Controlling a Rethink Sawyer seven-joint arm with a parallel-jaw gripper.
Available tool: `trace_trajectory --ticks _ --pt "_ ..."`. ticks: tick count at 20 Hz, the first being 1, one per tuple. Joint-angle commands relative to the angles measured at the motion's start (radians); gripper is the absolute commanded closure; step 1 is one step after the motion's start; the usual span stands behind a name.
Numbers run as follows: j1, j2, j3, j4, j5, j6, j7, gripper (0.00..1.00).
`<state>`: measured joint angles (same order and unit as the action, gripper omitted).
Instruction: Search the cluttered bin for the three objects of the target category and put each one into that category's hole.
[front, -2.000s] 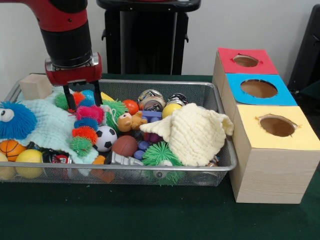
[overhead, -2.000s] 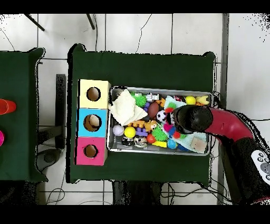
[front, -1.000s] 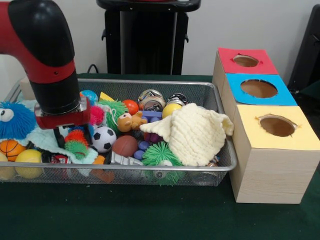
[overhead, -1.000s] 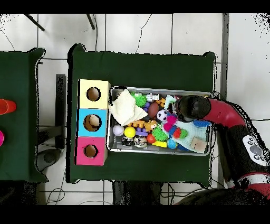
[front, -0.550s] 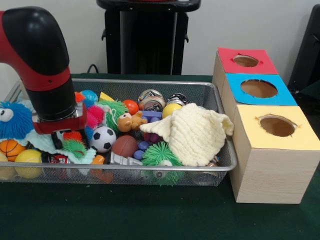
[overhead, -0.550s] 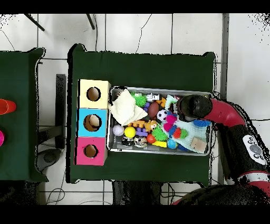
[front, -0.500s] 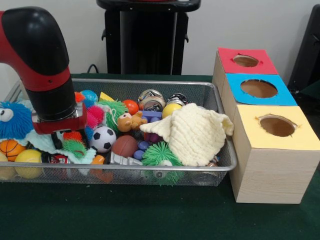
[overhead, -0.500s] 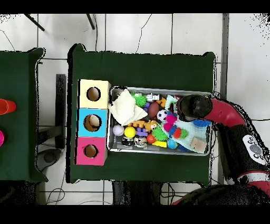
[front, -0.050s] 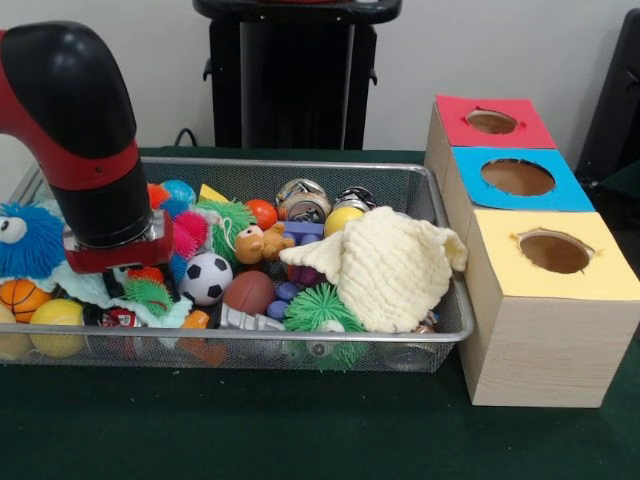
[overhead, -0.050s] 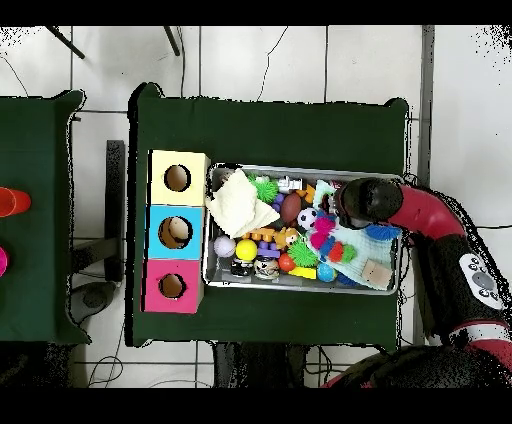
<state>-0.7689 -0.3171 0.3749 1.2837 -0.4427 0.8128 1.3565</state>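
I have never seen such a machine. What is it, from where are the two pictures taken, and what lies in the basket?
The red and black robot arm is reaching down into a wire mesh bin on a green table. Its gripper is hidden among the toys, so whether it holds anything cannot be seen. One picture faces the robot across the table; the other looks straight down. The bin holds toys: a small soccer ball, a spiky green ball, a fuzzy blue creature and a cream knitted cloth. Beside it stand wooden boxes with red, blue and yellow holed tops.
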Motion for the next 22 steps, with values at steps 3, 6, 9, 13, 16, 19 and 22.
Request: trace_trajectory --ticks 3,6,9,13,16,19,22 --pt "-0.017 0.144 0.029 -0.054 -0.121 -0.095 -0.171 0.0" --pt "-0.007 0.108 0.021 -0.034 -0.116 -0.064 -0.163 0.0" --pt "0.006 0.079 0.015 -0.03 -0.11 -0.029 -0.158 0.0" --pt "0.024 -0.075 0.005 0.069 -0.077 0.047 -0.135 0.0" --pt "0.015 -0.246 0.01 0.227 -0.029 0.053 -0.091 0.0" --pt "0.006 -0.283 0.015 0.287 -0.006 0.043 -0.053 0.0" --pt "0.0 -0.318 0.018 0.36 -0.008 -0.03 -0.008 0.0"
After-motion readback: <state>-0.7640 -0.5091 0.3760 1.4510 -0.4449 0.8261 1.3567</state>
